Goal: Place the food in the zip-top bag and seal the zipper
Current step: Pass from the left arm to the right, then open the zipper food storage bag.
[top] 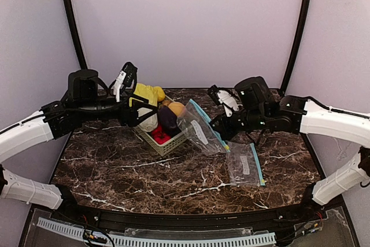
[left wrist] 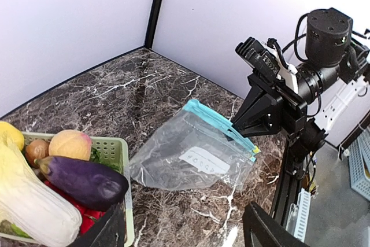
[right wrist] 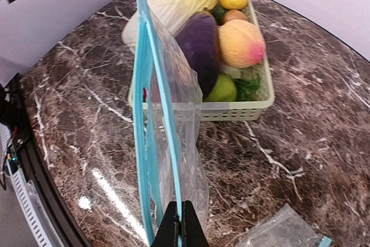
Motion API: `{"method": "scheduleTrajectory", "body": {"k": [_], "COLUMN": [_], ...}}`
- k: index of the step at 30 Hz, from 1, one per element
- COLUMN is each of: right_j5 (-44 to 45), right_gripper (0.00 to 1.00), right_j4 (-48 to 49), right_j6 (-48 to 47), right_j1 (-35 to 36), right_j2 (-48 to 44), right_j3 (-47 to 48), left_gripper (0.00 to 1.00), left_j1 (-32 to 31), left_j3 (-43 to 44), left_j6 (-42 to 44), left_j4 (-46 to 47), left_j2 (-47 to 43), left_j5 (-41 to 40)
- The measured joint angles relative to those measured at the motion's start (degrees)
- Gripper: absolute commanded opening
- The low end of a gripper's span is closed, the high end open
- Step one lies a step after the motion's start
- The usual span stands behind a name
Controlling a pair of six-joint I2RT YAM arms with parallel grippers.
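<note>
Judging from the marble table (top: 144,172), we are early in the task: nothing is bagged yet. At the centre of the top view the green basket (top: 169,144) holds all the food. The zip-top bag (top: 199,131) stands empty just right of it, its mouth apparently parted. The eggplant (left wrist: 87,180), peach (left wrist: 69,143) and small green fruit (right wrist: 222,89) lie in the basket. The right gripper (right wrist: 180,218) pinches the bag's blue zipper edge. The left gripper (left wrist: 186,215) hangs wide apart at the basket's edge, gripping nothing. Every piece and the sealing remain.
</note>
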Motion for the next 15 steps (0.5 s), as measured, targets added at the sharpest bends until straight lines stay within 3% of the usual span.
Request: {"method": "scheduleTrajectory", "body": {"k": [7,15], "right_j5": [10.84,12.13], "right_gripper": [0.0,0.0], "right_j4": [-1.6,3.1], "right_j6": [4.2,10.32], "right_j1": [4.76,9.49], "right_j2": [1.01,5.75], "right_j3": [0.74,0.61], "left_gripper": [0.7,0.76], "left_j1": [-8.52,-16.76], "left_j3": [-8.5,-13.88], "left_j6": [-18.14,-32.41], "left_j4": [10.8,22.38], "left_j2": [0.24,6.47], "left_j5": [-10.93,-17.84]}}
